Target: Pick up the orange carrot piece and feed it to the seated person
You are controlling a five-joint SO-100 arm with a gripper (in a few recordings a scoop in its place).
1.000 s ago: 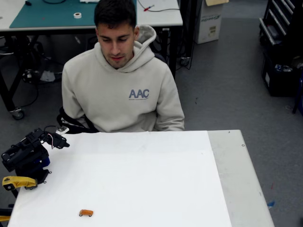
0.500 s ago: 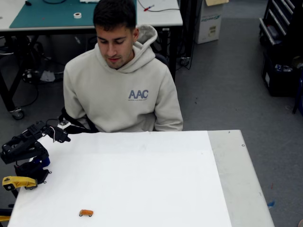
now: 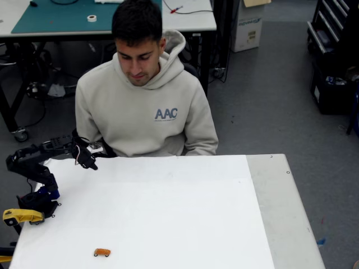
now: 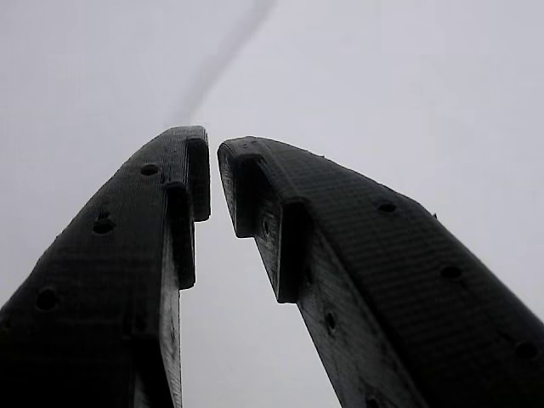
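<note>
Since the earlier frame the black arm has unfolded, carrying the tool rightward over the white surface's far left corner, near the seated person. Its jaws are nearly pressed together, empty. The orange carrot piece, a small rounded stub, lies unmoved near the surface's front left.

A bright orange carrot piece is lying on the white table; the seated person is wearing light grey; the black gripper is showing a faint woven texture.
</note>
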